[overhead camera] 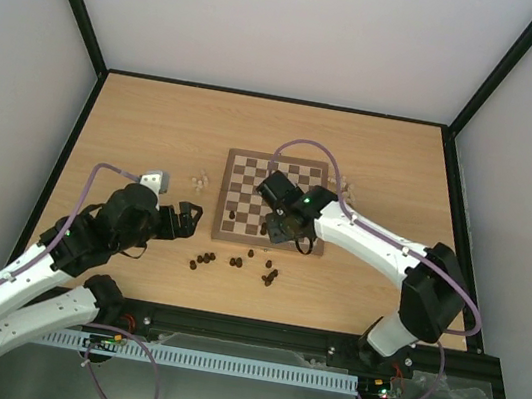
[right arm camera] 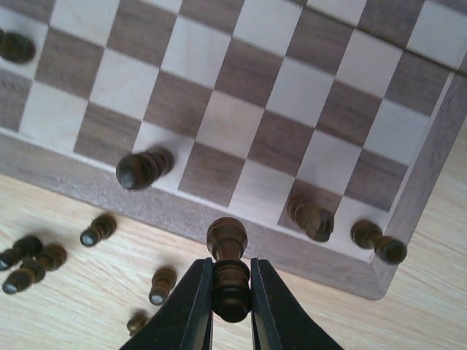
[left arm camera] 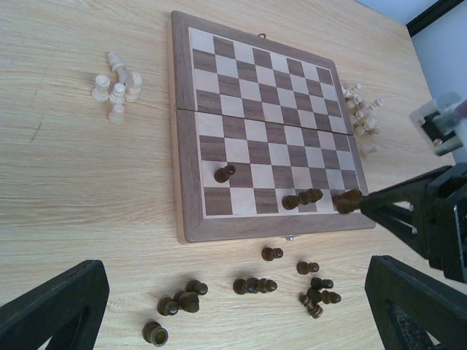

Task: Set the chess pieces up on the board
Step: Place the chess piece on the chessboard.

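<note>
The board lies mid-table, also shown as the board and the board. My right gripper is shut on a dark chess piece, held just above the board's near frame; from the top this gripper is at the board's near right part. A few dark pieces stand on the near rows. Loose dark pieces lie on the table in front. My left gripper hangs open over them, holding nothing; from the top this gripper is left of the board.
Pale pieces lie in a cluster left of the board, and more pale pieces lie off its right side. The right arm's purple cable loops above the board. A black frame borders the table.
</note>
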`<state>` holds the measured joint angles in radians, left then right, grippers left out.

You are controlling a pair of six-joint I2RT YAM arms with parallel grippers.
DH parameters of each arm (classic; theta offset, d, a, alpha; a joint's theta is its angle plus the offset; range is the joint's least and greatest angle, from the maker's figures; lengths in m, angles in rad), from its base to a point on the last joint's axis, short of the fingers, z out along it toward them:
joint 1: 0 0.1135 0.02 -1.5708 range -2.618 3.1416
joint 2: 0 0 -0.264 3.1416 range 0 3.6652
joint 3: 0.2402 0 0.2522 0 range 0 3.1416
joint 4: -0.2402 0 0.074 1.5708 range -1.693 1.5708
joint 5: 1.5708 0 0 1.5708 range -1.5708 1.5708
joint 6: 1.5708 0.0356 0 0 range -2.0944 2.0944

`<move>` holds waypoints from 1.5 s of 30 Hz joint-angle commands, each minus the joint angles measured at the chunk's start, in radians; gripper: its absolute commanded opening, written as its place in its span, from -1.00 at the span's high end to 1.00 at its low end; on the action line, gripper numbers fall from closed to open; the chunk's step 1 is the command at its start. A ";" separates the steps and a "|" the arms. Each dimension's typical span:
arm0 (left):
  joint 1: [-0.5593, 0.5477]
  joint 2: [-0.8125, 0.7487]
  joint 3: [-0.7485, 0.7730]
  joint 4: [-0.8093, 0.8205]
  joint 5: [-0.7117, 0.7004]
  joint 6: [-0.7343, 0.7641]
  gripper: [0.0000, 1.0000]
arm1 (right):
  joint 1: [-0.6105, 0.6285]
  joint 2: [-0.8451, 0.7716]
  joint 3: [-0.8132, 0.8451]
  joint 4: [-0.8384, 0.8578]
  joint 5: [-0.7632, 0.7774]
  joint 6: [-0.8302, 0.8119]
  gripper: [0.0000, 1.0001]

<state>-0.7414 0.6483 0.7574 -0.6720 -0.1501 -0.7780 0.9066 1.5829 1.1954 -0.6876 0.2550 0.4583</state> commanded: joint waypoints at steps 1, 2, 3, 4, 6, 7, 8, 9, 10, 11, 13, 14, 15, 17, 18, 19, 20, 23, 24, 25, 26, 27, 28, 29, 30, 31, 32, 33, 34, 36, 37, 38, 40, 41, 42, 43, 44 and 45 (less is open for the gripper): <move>-0.003 0.007 -0.010 -0.004 0.001 0.002 -0.99 | -0.022 0.032 0.063 -0.059 0.012 -0.043 0.74; -0.003 0.008 -0.009 -0.003 0.001 0.002 -0.99 | -0.025 0.041 0.070 -0.057 0.010 -0.047 0.74; -0.003 0.008 -0.011 -0.002 0.001 0.002 -0.99 | -0.027 0.057 0.076 -0.053 0.006 -0.050 0.74; -0.003 0.009 -0.011 -0.003 0.001 0.002 -0.99 | -0.030 0.069 0.081 -0.051 0.001 -0.055 0.74; -0.003 0.007 -0.010 -0.003 0.002 0.002 -0.99 | -0.032 0.089 0.089 -0.045 -0.006 -0.061 0.74; -0.003 0.005 -0.010 -0.003 0.001 0.001 -0.99 | -0.032 0.099 0.093 -0.045 -0.005 -0.064 0.74; -0.003 0.005 -0.011 -0.004 0.000 0.000 -0.99 | -0.032 0.111 0.097 -0.045 -0.003 -0.064 0.74; -0.002 0.003 -0.010 -0.005 0.000 0.000 -0.99 | -0.032 0.119 0.102 -0.046 -0.001 -0.067 0.74; -0.003 0.003 -0.011 -0.005 0.000 0.000 -0.99 | -0.032 0.127 0.103 -0.046 0.002 -0.069 0.74; -0.003 0.003 -0.012 -0.006 0.000 -0.001 -0.99 | -0.034 0.133 0.105 -0.047 0.006 -0.070 0.74; -0.003 0.004 -0.010 -0.006 0.000 -0.001 -0.99 | -0.035 0.146 0.106 -0.045 0.009 -0.072 0.74; -0.002 0.005 -0.011 -0.007 0.001 0.000 -0.99 | -0.034 0.151 0.107 -0.043 0.009 -0.072 0.73; -0.002 0.005 -0.012 -0.007 0.000 0.000 -0.99 | -0.035 0.156 0.106 -0.041 0.007 -0.073 0.73; -0.002 0.005 -0.010 -0.006 -0.001 0.000 -0.99 | -0.034 0.163 0.104 -0.034 0.003 -0.073 0.73; -0.003 0.006 -0.010 -0.007 -0.002 0.000 -0.99 | -0.035 0.165 0.102 -0.030 0.003 -0.074 0.73; -0.003 0.005 -0.011 -0.006 -0.003 0.000 -0.99 | -0.034 0.168 0.102 -0.026 0.001 -0.076 0.73; -0.003 0.006 -0.011 -0.007 -0.002 0.000 -0.99 | -0.035 0.171 0.103 -0.024 0.000 -0.076 0.73; -0.003 0.006 -0.012 -0.006 -0.003 0.000 -0.99 | -0.036 0.184 0.107 -0.021 0.001 -0.081 0.73; -0.003 0.004 -0.012 -0.007 -0.005 0.000 -0.99 | -0.035 0.187 0.108 -0.020 0.001 -0.082 0.73; -0.003 0.004 -0.011 -0.006 -0.005 0.000 -0.99 | -0.037 0.190 0.108 -0.018 0.001 -0.082 0.73; -0.002 0.003 -0.012 -0.006 -0.005 -0.001 -0.99 | -0.038 0.192 0.108 -0.016 -0.002 -0.083 0.73; -0.003 0.003 -0.012 -0.007 -0.005 -0.001 -0.99 | -0.039 0.194 0.108 -0.014 -0.004 -0.085 0.73; -0.003 0.001 -0.011 -0.007 -0.005 -0.001 -0.99 | -0.041 0.197 0.109 -0.012 -0.005 -0.086 0.73; -0.003 0.001 -0.010 -0.006 -0.006 -0.001 -0.99 | -0.042 0.199 0.110 -0.010 -0.006 -0.087 0.73; -0.003 0.003 -0.012 -0.006 -0.006 -0.001 -0.99 | -0.043 0.200 0.108 -0.008 -0.006 -0.088 0.72; -0.003 0.002 -0.012 -0.006 -0.008 -0.001 -0.99 | -0.045 0.201 0.108 -0.008 -0.008 -0.089 0.72; -0.003 0.001 -0.011 -0.006 -0.009 -0.001 -0.99 | -0.046 0.201 0.107 -0.006 -0.008 -0.089 0.72; -0.003 0.002 -0.011 -0.005 -0.009 -0.001 -0.99 | -0.047 0.200 0.105 -0.002 -0.009 -0.090 0.72; -0.002 0.002 -0.011 -0.006 -0.009 -0.001 -0.99 | -0.048 0.200 0.104 0.000 -0.012 -0.090 0.72; -0.003 0.002 -0.012 -0.006 -0.011 -0.001 -0.99 | -0.050 0.201 0.103 0.003 -0.016 -0.092 0.71; -0.003 0.000 -0.012 -0.006 -0.011 -0.001 -0.99 | -0.049 0.202 0.104 0.006 -0.018 -0.092 0.72; -0.003 0.000 -0.012 -0.006 -0.012 -0.001 -0.99 | -0.049 0.201 0.104 0.010 -0.021 -0.093 0.72; -0.003 -0.001 -0.010 -0.006 -0.012 -0.003 -0.99 | -0.049 0.202 0.104 0.015 -0.025 -0.095 0.72; -0.003 -0.002 -0.011 -0.007 -0.013 -0.003 -0.99 | -0.051 0.204 0.104 0.017 -0.027 -0.096 0.72; -0.003 -0.002 -0.012 -0.008 -0.014 -0.003 -0.99 | -0.051 0.206 0.106 0.018 -0.030 -0.098 0.72; -0.003 -0.001 -0.011 -0.008 -0.014 -0.003 -0.99 | -0.051 0.208 0.108 0.019 -0.032 -0.098 0.72; -0.003 -0.003 -0.011 -0.008 -0.014 -0.004 -0.99 | -0.051 0.209 0.107 0.019 -0.032 -0.097 0.72; -0.003 -0.002 -0.011 -0.008 -0.015 -0.004 -0.99 | -0.051 0.208 0.107 0.020 -0.034 -0.098 0.72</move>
<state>-0.7410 0.6533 0.7555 -0.6720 -0.1513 -0.7784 0.8612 1.7695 1.2823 -0.6502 0.2325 0.3733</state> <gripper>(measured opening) 0.994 0.143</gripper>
